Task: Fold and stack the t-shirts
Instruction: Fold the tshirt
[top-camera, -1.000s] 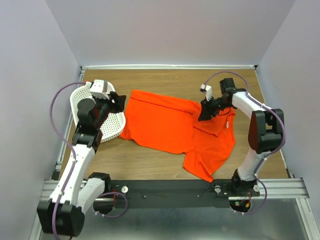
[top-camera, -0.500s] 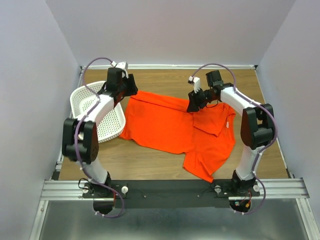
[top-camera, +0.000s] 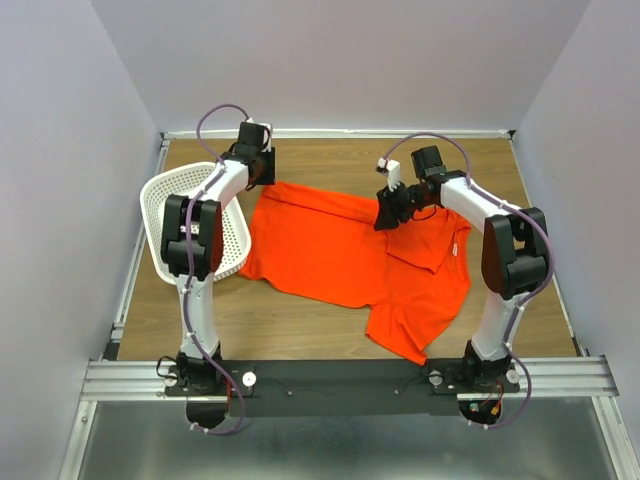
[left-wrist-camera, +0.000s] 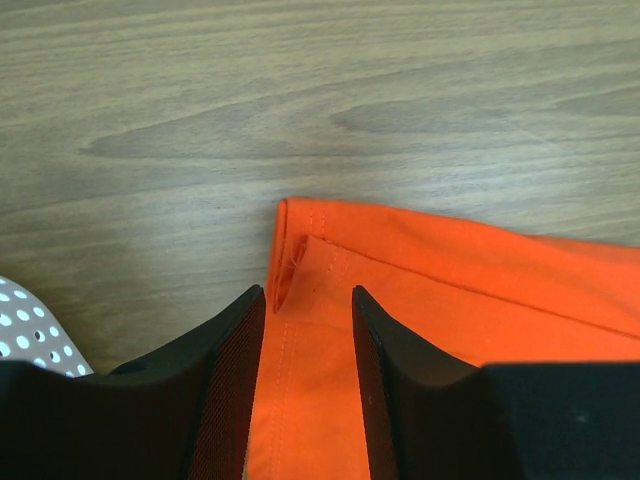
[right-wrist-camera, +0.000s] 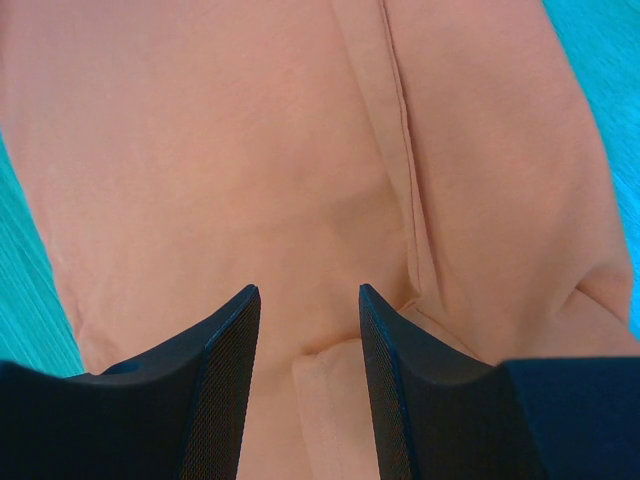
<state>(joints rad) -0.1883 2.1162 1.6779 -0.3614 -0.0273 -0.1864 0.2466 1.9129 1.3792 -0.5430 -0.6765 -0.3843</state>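
The shirt (top-camera: 340, 250) lies spread but rumpled on the surface (top-camera: 300, 340), so I judge this the flattening step before any fold. The right fingers (right-wrist-camera: 238, 335) stand narrowly apart with cloth under and beyond their tips, holding nothing. Farther back, the left fingers (left-wrist-camera: 245, 345), also part-open, straddle a hemmed corner. Next they should close and pull the cloth taut.

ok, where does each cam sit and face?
Top external: fixed above and behind the bases, looking down on the table; left arm, right arm, t-shirt, basket.
Left wrist: on the left arm, down past left hand at the t-shirt's hemmed corner.
Right wrist: on the right arm, past right hand onto t-shirt cloth.
Shared: t-shirt in all; basket in top and left wrist.
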